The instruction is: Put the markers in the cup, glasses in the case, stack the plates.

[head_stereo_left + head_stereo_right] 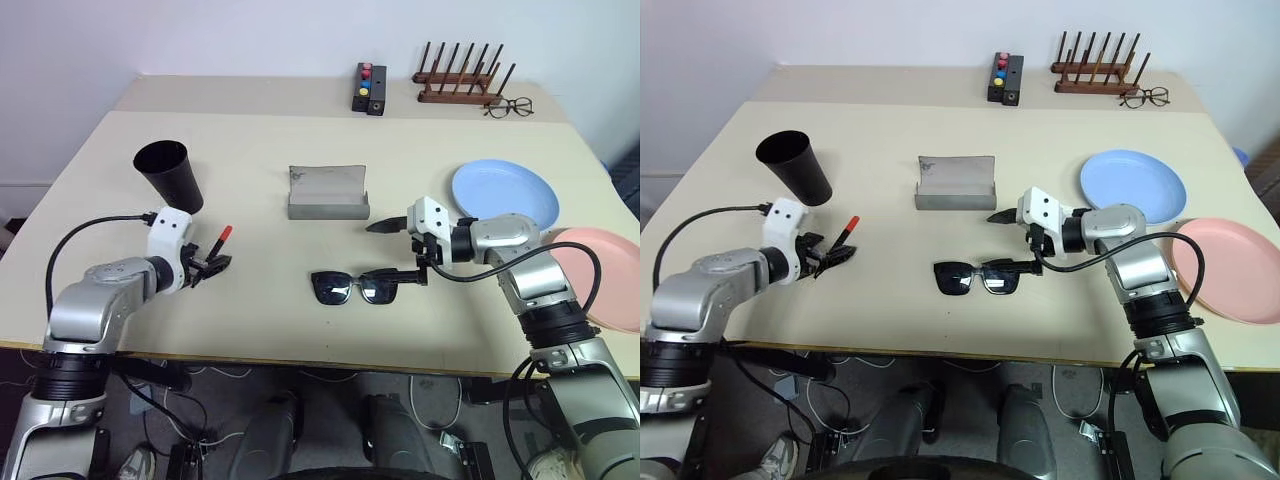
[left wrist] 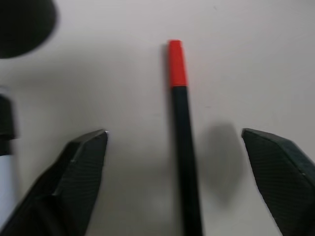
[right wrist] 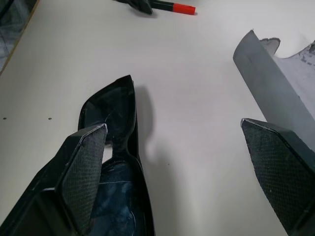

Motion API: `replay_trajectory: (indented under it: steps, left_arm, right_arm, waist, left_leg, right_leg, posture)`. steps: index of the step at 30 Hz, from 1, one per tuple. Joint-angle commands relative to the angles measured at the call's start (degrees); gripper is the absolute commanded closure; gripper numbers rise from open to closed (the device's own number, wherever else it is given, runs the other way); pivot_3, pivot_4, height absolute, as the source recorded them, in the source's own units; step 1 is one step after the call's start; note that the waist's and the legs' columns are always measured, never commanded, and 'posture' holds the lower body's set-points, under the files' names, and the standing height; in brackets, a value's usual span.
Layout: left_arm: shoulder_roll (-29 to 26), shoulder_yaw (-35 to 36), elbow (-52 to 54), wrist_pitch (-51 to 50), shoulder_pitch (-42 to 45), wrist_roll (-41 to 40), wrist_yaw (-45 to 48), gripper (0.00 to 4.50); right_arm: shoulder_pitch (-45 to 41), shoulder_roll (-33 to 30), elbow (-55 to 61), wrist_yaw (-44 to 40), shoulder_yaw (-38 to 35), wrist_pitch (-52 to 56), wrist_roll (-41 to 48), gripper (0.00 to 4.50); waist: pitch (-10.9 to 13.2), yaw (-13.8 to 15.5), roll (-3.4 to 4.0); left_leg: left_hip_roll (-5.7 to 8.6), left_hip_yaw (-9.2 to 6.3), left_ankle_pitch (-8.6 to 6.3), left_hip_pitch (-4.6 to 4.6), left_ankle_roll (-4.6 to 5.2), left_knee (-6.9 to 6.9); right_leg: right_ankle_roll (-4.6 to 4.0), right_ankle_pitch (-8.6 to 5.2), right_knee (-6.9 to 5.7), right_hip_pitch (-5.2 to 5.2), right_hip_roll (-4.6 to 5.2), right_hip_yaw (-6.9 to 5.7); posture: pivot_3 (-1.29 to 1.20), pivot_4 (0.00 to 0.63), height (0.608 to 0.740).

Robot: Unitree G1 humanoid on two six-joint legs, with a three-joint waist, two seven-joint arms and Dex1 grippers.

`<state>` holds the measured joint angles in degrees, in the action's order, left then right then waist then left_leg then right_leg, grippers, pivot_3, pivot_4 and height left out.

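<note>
My left jaws (image 2: pixel 174 182) gape around the slim black marker (image 2: pixel 186 157) with its glossy red cap, not touching. My right jaws (image 3: pixel 184 172) stand wide; the thick-framed sunglasses (image 3: pixel 115 162) lie under one textured finger.

head pair: look forward-down over table (image 1: pixel 260 180), same scene
left wrist: close over black-bodied marker (image 2: pixel 184 142)
right wrist: close above sunglasses (image 3: pixel 115 162)

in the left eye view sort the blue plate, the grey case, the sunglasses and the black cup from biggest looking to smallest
1. blue plate
2. and 3. black cup and grey case, too alike to rank
4. sunglasses, though they lie nearer the camera
</note>
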<state>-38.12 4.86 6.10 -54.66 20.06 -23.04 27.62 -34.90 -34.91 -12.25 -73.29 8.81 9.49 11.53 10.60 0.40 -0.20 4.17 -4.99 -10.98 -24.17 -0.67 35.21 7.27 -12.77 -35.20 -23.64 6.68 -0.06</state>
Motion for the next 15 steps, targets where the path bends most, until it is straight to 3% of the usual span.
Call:
replay_trajectory:
  steps: [1, 5, 11, 15]
  left_arm:
    - [-0.09, -0.01, 3.10, -2.00, 0.50, 0.04, -0.31, 2.45]
    - [0.96, 0.85, 5.04, -4.94, 0.72, -1.08, -0.93, 4.46]
    - [2.72, 3.00, 8.88, -8.35, 1.95, -3.22, -1.62, 4.46]
    - [7.04, 4.79, 13.90, 3.79, 0.87, -3.61, -0.90, 4.46]
  right_arm:
    - [-1.52, -0.73, 2.40, 0.40, -1.21, 0.16, 0.84, 0.00]
    - [-1.13, -0.79, 2.89, 0.70, -1.23, 0.36, 0.84, 0.00]
    - [-0.35, -0.77, 3.38, 1.21, -1.12, 0.41, 0.83, 0.00]
    - [-0.28, -0.71, 3.18, 1.53, -1.24, 0.40, 0.84, 0.00]
  waist:
    - [0.00, -0.08, 0.00]
    - [0.00, -0.18, 0.00]
    - [0.02, -0.15, -0.03]
    - [0.02, -0.04, -0.03]
  left_leg:
    - [0.00, 0.00, 0.00, 0.00, 0.00, 0.00]
    - [0.00, 0.00, 0.00, 0.00, 0.00, -0.01]
    - [0.00, 0.00, 0.01, 0.00, 0.01, 0.00]
    - [0.00, 0.00, 0.01, -0.01, -0.01, 0.01]
  right_leg:
    - [0.00, 0.00, 0.00, 0.00, 0.00, 0.00]
    - [0.00, 0.00, 0.00, -0.01, 0.00, 0.00]
    - [0.01, 0.00, -0.01, 0.00, 0.00, 0.00]
    - [0.00, 0.00, 0.00, 0.01, 0.00, 0.00]
  posture:
    - [0.00, 0.150, 0.740]
    - [0.00, 0.150, 0.740]
    - [0.00, 0.150, 0.740]
    - [0.00, 0.150, 0.740]
